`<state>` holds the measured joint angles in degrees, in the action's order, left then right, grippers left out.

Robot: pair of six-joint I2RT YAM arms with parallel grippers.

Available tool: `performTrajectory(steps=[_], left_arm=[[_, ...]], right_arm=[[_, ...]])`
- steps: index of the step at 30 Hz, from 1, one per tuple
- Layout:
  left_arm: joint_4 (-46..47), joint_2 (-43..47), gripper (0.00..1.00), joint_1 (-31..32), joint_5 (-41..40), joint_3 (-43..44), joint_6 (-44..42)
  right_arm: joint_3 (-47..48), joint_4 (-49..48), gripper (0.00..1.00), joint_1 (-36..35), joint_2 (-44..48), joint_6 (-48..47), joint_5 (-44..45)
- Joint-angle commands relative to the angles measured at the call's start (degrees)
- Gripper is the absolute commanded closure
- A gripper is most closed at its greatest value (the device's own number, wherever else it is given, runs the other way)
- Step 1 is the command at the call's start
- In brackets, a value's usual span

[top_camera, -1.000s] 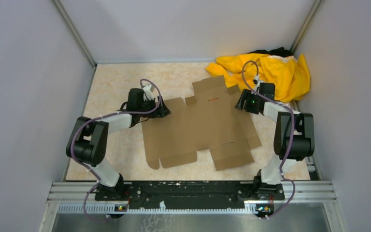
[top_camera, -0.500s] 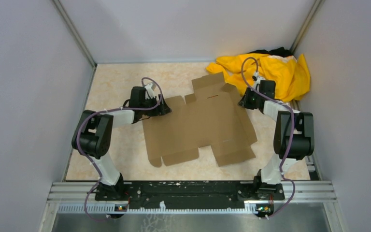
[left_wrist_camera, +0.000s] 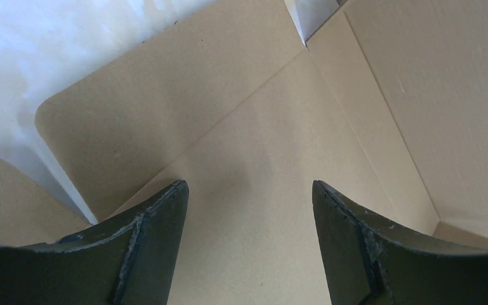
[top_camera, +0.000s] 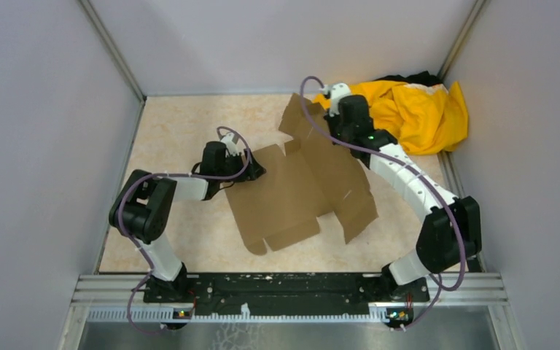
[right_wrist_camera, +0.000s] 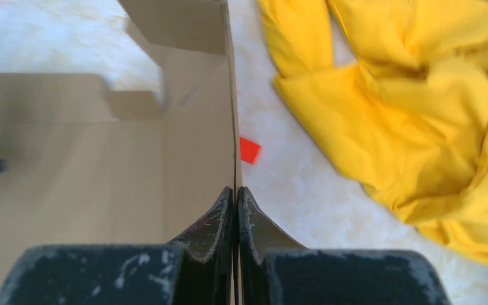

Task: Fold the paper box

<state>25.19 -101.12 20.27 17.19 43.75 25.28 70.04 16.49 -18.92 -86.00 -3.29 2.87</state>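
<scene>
Our right claw [right_wrist_camera: 236, 192] pinches a raised edge of the paper box [top_camera: 299, 186]; leftward it lies under our wide left claw [left_wrist_camera: 249, 185]

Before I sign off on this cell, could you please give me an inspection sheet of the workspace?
Surface: beige mottled table.
Job's things: paper box, unfolded sheet, right side tilted up off the table.
Clutter: yellow garment in the far right corner; tiny red block on the table beside the raised edge.
Tools: left tool open over the box's left panel; right tool shut on the box's raised edge.
Cables: purple cable along each arm, no snag seen.
Surroundings: grey walls on three sides.
</scene>
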Motion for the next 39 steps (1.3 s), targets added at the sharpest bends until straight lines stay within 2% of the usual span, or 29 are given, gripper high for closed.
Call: performTrajectory(steps=[1, 6, 11, 16, 24, 31, 39], left_arm=[[-5.0, -2.7, 0.22, 2.9, 4.4, -4.8, 4.5], [-4.2, -2.0, 0.22, 2.8, 3.6, -4.9, 4.4], [-5.1, -1.4, 0.22, 2.4, 2.9, -2.7, 3.2], [-7.2, -1.7, 0.21, 1.6, 2.9, 0.3, 1.6], [-4.9, -2.8, 0.22, 0.6, 4.3, -1.2, 2.0], [-3.2, -2.9, 0.21, -1.1, 5.9, -0.8, 2.0], [-4.6, -4.5, 0.18, -9.5, 11.9, 10.2, 2.4]], right_arm=[[4.4, 9.3, 0.99, -12.6, 2.3, -6.5, 13.6], [6.1, 13.5, 1.0, -23.5, 1.3, -11.0, 29.2], [4.8, 14.8, 1.0, -28.1, -0.5, -13.0, 36.6], [3.8, 14.2, 0.97, -28.3, -2.1, -14.3, 40.1], [6.1, 13.0, 0.95, -28.3, -6.1, -16.7, 43.8], [4.8, 9.7, 1.0, -28.6, -6.8, -20.1, 49.7], [-1.4, 5.2, 1.0, -31.7, -2.6, -26.3, 50.4]])
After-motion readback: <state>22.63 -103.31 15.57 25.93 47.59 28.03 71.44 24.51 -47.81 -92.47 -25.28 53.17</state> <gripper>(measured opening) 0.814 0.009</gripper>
